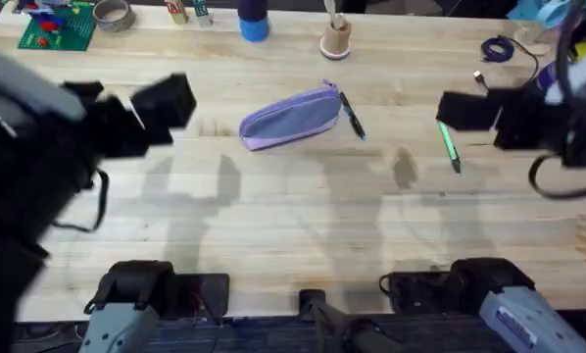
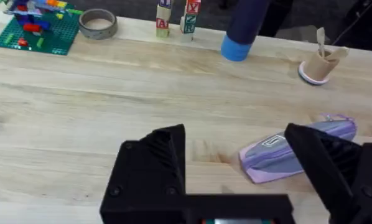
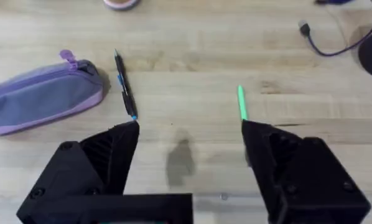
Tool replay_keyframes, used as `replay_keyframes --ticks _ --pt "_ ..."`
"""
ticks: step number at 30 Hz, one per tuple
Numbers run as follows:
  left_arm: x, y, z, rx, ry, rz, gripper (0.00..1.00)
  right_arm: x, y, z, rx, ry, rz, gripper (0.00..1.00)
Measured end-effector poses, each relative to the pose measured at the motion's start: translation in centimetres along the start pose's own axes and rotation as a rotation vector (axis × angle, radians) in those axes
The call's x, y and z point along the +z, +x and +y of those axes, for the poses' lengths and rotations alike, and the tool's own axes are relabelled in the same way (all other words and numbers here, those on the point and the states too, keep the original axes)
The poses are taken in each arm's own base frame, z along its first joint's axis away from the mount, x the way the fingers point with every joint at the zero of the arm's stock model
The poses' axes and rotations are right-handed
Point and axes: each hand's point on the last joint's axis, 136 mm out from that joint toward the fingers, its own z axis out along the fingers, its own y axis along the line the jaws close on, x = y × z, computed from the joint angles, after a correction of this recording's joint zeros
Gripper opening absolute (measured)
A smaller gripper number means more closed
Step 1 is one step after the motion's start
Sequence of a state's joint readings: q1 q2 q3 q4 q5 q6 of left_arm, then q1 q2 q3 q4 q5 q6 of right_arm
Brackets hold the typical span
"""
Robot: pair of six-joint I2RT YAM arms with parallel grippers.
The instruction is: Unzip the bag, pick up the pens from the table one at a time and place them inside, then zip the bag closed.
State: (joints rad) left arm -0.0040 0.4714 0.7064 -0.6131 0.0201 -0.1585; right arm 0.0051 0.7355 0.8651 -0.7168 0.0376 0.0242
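- The light plank counter [image 1: 303, 226] is lying bare across its near half, with clutter lining the far edge at 12 o'clock.
- The left hand [image 2: 236, 168] is hovering released at 9 o'clock.
- The bag [image 1: 291, 118] is resting zipped at centre, the black pen [image 1: 352, 116] just beside it.
- The green pen [image 1: 449, 145] is lying at 3 o'clock, under the released right hand [image 3: 189, 162].

Robotics lab test bench: light wooden plank surface [image 1: 303, 226], two arm bases bolted at near edge, green brick baseplate [image 1: 58, 25], tape roll [image 1: 113, 14], letter blocks [image 2: 176, 17], loose cable [image 1: 504, 54].
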Motion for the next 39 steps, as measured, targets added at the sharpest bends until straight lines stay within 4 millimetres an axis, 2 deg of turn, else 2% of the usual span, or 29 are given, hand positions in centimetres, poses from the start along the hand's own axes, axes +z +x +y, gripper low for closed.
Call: replay_keyframes --ticks 5,9,14,29,33,39 --pt "1.1 -1.9 -0.8 -0.016 0.013 0.113 0.993 1.1 -1.6 0.0 -0.004 0.003 0.122 0.996" --pt "2.4 -1.9 -1.4 -0.026 0.028 0.215 0.993 1.6 -2.1 0.1 -0.004 0.004 0.189 0.996" --pt "4.8 -1.4 -2.3 -0.048 0.071 0.327 0.992 1.7 -1.7 0.0 -0.007 0.005 0.251 0.996" --pt "5.2 -1.0 -2.6 -0.048 0.088 0.356 0.993 1.6 -1.7 0.0 -0.008 0.005 0.253 0.996" --pt "5.1 -0.8 -3.2 0.054 0.144 0.359 0.994 1.7 -2.0 0.1 -0.008 0.005 0.240 0.996" --pt "3.5 1.1 -6.2 0.417 0.419 0.376 0.994 1.7 -2.2 0.1 -0.007 0.005 0.230 0.996"
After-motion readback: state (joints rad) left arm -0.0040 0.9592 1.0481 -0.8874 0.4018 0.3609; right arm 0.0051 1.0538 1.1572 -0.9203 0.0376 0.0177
